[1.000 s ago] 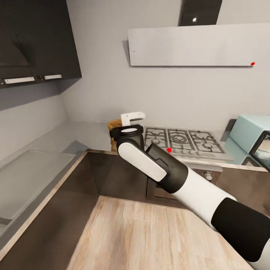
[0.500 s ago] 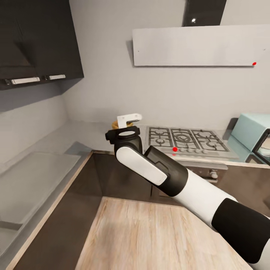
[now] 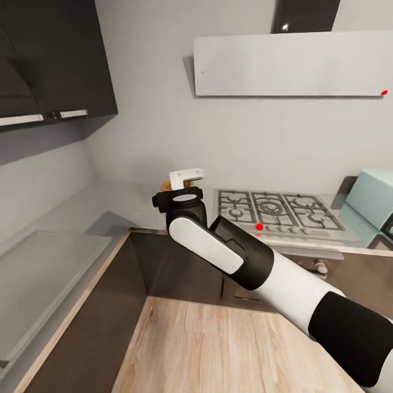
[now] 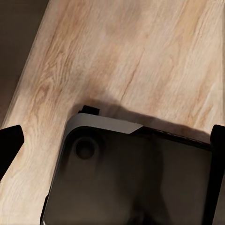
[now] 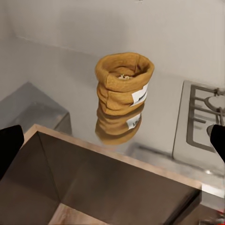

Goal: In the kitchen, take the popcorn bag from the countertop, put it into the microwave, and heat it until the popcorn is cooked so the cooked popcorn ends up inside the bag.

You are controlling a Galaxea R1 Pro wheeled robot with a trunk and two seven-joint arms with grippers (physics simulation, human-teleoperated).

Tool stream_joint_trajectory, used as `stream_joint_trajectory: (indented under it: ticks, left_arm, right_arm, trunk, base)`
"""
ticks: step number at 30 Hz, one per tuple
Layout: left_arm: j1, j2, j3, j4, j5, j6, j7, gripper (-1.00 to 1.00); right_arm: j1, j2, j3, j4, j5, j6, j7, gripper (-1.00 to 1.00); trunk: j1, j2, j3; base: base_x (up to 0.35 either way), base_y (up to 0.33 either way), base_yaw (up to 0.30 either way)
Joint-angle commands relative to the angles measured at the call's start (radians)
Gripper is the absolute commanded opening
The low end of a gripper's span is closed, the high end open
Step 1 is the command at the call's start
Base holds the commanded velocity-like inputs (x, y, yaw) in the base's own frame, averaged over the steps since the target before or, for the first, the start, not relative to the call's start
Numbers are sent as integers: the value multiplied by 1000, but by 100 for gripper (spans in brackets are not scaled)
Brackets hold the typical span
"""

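**A:** Tan paper sack, that's your popcorn bag [image 5: 123, 89], standing upright on the grey counter [image 5: 70, 84] near the back wall, mouth open, a few pale bits showing inside. It's off to one side of the gas hob [image 3: 275, 207] and not touching it, and you can see its reflection in the counter right under it.

**B:** And your right end effector [image 5: 112, 140]?

**A:** Spread wide, holding nothing. In the right wrist view its two dark fingertips [image 5: 9, 145] sit at opposite edges of the picture, with the bag between them but further off, so no contact. From the head camera your right arm [image 3: 218, 245] reaches out over the wood floor [image 3: 229, 349] toward the counter's corner, and only a sliver of the bag peeks past the wrist.

**B:** Left one?

**A:** Your left end effector [image 4: 112, 145] is spread open too, empty, pointing down at the wood floor and a dark part of the robot. The pale-blue microwave [image 3: 374, 204] sits at the far right, past the hob.
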Motion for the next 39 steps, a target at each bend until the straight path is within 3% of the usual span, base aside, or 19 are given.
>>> stream_joint_trajectory:
  ticks: [1, 18, 29, 39]
  left_arm:
    - [-1, 0, 4, 0, 1, -3, -1, 100]
    - [-1, 0, 4, 0, 0, -3, -1, 100]
    - [-1, 0, 5, 0, 0, -3, -1, 100]
    - [1, -2, 4, 0, -1, -3, -1, 100]
  right_arm:
    - [-2, 0, 1, -1, -6, 8, -9, 100]
    - [-1, 0, 3, -1, -6, 9, -10, 100]
    - [-3, 0, 4, -1, -6, 11, -11, 100]
    - [-3, 0, 4, -1, -6, 13, -11, 100]
  trunk:
    - [1, -2, -2]
    - [1, -2, -2]
    - [1, -2, -2]
    - [1, -2, -2]
  base:
    - [343, 0, 0]
    - [344, 3, 0]
    - [345, 137, 0]
    - [142, 26, 0]
